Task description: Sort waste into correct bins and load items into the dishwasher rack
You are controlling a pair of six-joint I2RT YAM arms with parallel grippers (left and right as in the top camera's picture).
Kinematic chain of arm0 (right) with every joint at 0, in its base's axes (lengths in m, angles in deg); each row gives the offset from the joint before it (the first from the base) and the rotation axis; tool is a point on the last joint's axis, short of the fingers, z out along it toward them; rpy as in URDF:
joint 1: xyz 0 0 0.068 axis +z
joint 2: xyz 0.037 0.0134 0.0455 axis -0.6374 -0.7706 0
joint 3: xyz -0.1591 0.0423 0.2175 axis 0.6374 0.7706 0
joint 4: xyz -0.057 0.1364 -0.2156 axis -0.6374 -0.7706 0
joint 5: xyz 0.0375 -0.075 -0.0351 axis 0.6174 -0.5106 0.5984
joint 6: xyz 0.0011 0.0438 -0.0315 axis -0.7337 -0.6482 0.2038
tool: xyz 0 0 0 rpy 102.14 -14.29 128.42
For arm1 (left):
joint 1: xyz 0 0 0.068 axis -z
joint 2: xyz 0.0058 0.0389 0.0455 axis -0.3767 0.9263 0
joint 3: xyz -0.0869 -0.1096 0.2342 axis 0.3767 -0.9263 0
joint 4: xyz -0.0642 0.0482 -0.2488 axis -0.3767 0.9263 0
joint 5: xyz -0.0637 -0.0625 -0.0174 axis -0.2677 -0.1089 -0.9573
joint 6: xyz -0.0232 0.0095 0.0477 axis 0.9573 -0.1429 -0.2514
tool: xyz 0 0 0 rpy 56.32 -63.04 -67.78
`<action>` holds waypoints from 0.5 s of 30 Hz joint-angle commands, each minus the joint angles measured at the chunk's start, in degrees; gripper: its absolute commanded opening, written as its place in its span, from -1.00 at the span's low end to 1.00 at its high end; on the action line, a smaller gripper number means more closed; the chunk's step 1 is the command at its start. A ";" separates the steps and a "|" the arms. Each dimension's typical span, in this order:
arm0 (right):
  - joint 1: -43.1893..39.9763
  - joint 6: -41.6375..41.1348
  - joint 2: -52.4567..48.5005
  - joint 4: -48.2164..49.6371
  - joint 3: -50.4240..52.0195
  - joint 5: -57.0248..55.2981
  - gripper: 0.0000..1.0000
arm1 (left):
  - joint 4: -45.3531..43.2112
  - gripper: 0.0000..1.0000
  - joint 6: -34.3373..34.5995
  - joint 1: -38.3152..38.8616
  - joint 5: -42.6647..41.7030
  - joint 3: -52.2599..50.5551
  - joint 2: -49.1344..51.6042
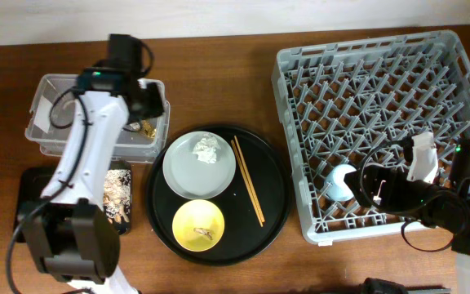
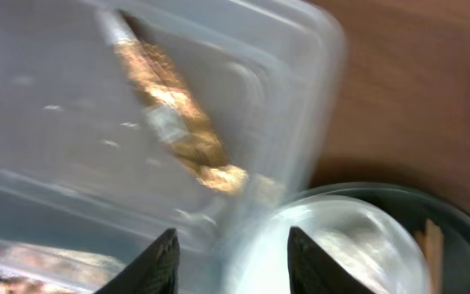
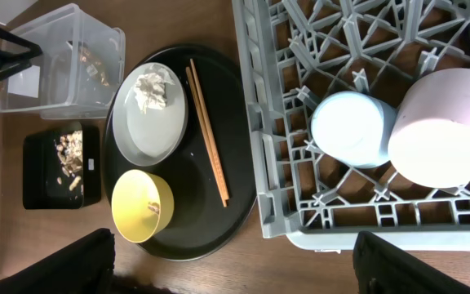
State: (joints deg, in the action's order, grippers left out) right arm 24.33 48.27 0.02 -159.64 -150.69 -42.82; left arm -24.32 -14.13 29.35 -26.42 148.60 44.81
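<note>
My left gripper (image 1: 147, 104) (image 2: 235, 265) is open and empty, low over the right end of the clear tub (image 1: 51, 90) (image 2: 72, 147). The gold-brown wrapper (image 1: 147, 128) (image 2: 178, 114) lies inside the tub. The grey plate (image 1: 190, 175) (image 3: 141, 131) carries a crumpled white tissue (image 1: 206, 149) (image 3: 153, 88). The yellow bowl (image 1: 199, 226) (image 3: 137, 208) holds a few scraps. The chopsticks (image 1: 247, 180) (image 3: 206, 131) lie beside the plate. The light-blue cup (image 1: 341, 181) (image 3: 353, 128) and the pink cup (image 3: 443, 126) stand in the rack (image 1: 382, 65) (image 3: 300, 49). My right gripper (image 1: 394, 194) (image 3: 235, 269) is open and empty, above the rack.
The plate, bowl and chopsticks sit on a round black tray (image 1: 276, 196) (image 3: 235, 204). A flat black tray (image 1: 31, 184) (image 3: 39, 175) with brownish food scraps (image 1: 117, 192) (image 3: 70, 155) lies in front of the tub, partly under my left arm. Bare wood shows along the table's front.
</note>
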 commanded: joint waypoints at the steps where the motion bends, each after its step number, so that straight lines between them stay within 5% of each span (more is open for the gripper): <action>1: 0.31 0.63 -0.02 0.02 -0.74 -0.15 0.86 | 3.06 -0.18 -2.82 8.37 -1.40 -2.34 -0.22; 6: 0.31 0.63 -0.02 0.00 -0.74 -1.29 0.88 | -2.82 -0.15 -1.62 15.89 0.31 -12.09 1.84; 10: 0.31 0.63 -0.02 -0.61 -0.74 -1.84 0.88 | -10.14 0.07 2.45 17.55 1.29 -18.56 4.20; 14: 0.31 0.61 -0.02 -0.66 -0.74 -1.81 0.88 | -15.69 0.07 2.38 17.53 1.84 -19.58 7.50; 15: 0.31 0.61 -0.02 -0.66 -0.74 -1.81 0.88 | -16.52 -0.13 2.38 17.53 1.84 -19.58 8.66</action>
State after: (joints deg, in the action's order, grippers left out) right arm 24.33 48.25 0.02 -160.23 -150.69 -44.09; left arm -38.94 -12.97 47.04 -25.74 129.45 50.54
